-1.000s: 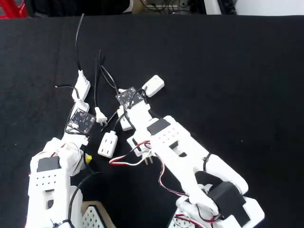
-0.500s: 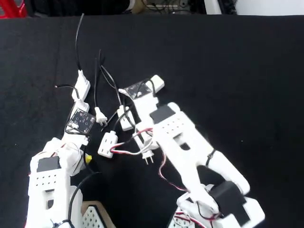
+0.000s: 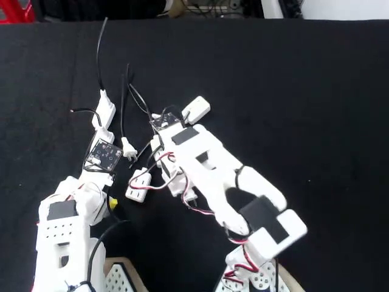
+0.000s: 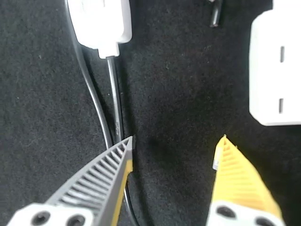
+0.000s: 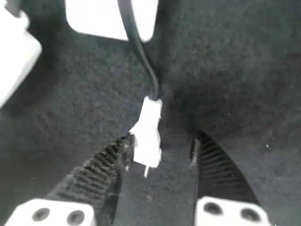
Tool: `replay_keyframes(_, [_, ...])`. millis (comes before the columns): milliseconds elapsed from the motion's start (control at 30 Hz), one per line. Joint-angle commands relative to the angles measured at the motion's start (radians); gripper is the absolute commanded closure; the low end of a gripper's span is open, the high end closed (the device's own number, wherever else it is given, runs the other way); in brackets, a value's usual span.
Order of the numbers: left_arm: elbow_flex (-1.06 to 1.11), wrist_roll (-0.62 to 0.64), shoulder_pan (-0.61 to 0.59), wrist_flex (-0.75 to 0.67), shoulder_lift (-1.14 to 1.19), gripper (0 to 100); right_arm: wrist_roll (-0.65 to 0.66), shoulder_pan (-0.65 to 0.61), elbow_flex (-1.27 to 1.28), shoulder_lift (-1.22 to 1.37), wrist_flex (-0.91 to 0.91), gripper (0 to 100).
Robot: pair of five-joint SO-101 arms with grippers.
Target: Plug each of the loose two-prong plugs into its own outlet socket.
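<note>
Task things bunch left of centre on the black table [image 3: 316, 91], well apart from its far and right edges. A broad stretch of cloth lies to the right of the right arm [image 3: 231, 182]. In the high view one outlet socket [image 3: 196, 108] lies just beyond that arm's wrist and a second socket [image 3: 138, 185] lies between the two arms. A loose plug [image 3: 127, 148] is just beside the left arm's wrist, and black cables [image 3: 99, 55] trail toward the far edge. The left arm [image 3: 64, 231] stays tight to the near-left corner. The left gripper [image 4: 176, 140] is spread wide, low over the cloth, with nothing between the jaws. Its grey finger [image 4: 106, 165] overlaps a black cable [image 4: 113, 94] running to a white plug body [image 4: 99, 21]. A slotted socket [image 4: 277, 70] lies off the yellow finger's side, apart from it. The right gripper [image 5: 160, 140] is also open, jaws straddling a small two-prong plug [image 5: 148, 134] whose prongs point back toward the wrist. That plug sits close to one finger with a gap to the other; contact cannot be told. Its cable leads to a white block [image 5: 110, 19]. Half a second ago the right wrist was swung out toward the far socket. It is now pulled back nearer, and the arm's rear links have shifted left. The left arm and the sockets are unchanged.
</note>
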Motion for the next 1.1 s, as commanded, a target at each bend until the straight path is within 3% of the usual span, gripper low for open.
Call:
replay_keyframes(0, [-0.002, -0.008, 0.013, -0.005, -0.008, 73, -0.012, -0.015, -0.033, 0.022, -0.015, 80.4])
replay_keyframes(267, [-0.002, -0.008, 0.013, -0.005, -0.008, 73, -0.081, -0.077, -0.007, 0.030, -0.015, 81.0])
replay_keyframes(467, [-0.002, -0.008, 0.013, -0.005, -0.008, 73, -0.078, -0.060, -0.039, 0.022, -0.012, 98.6])
replay_keyframes(667, [-0.002, -0.008, 0.013, -0.005, -0.008, 73, -0.052, 0.000, -0.186, 0.024, 0.115, 97.5])
replay_keyframes(867, [-0.002, -0.008, 0.013, -0.005, -0.008, 73, -0.006, 0.006, -0.323, 0.030, 0.252, 80.4])
replay_keyframes(1067, [-0.002, -0.008, 0.013, -0.005, -0.008, 73, 0.069, 0.041, -0.300, 0.030, 0.264, 79.7])
